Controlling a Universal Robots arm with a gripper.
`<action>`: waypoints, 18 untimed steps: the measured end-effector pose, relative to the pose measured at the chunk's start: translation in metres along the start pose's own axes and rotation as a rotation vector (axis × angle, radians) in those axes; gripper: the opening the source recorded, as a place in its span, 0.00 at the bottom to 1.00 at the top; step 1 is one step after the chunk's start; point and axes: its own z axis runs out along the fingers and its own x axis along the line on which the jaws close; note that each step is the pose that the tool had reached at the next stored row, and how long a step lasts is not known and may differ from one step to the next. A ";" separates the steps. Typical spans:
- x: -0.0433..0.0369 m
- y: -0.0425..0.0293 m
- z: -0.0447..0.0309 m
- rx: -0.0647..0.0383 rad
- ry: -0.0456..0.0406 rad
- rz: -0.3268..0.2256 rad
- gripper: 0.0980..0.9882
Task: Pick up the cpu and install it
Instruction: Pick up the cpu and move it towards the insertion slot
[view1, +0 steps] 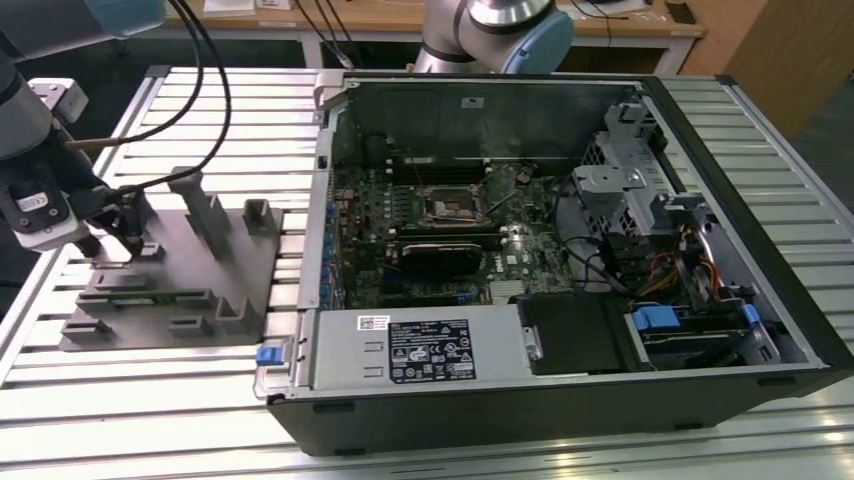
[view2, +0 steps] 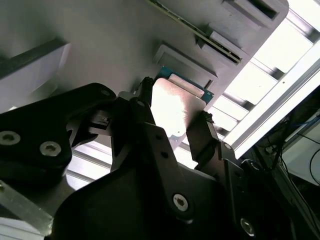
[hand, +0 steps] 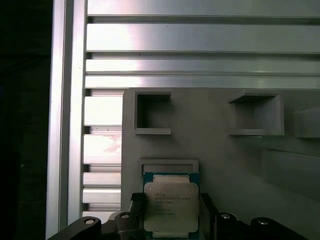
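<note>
Gripper (hand: 171, 201) is right up close in both wrist views, jaws pulled in narrow with one black finger (hand: 138, 205) against each side of the cpu (hand: 171, 207), so it's pinching the chip by its edges. You can see the pale metal top and a bit of the green board edge poking out around it. The chip is at a shallow pocket of the grey fixture (hand: 220, 155), can't tell if it's fully seated or just lifted off. In the exterior view the gripper (view1: 118, 238) is down at that fixture (view1: 187, 300) on the slatted metal table (view1: 174, 120), over on the exterior view's left. Well apart, on the exterior view's right, is the open computer case (view1: 561, 425), with the motherboard's dark socket frame (view1: 447, 207) roughly in the middle.
</note>
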 end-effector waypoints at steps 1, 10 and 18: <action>0.0000 0.0001 -0.0011 0.000 0.0000 0.000 0.48; 0.0000 0.0007 -0.0108 0.000 0.0000 0.000 0.48; -0.0001 0.0012 -0.0194 0.000 0.0000 0.000 0.48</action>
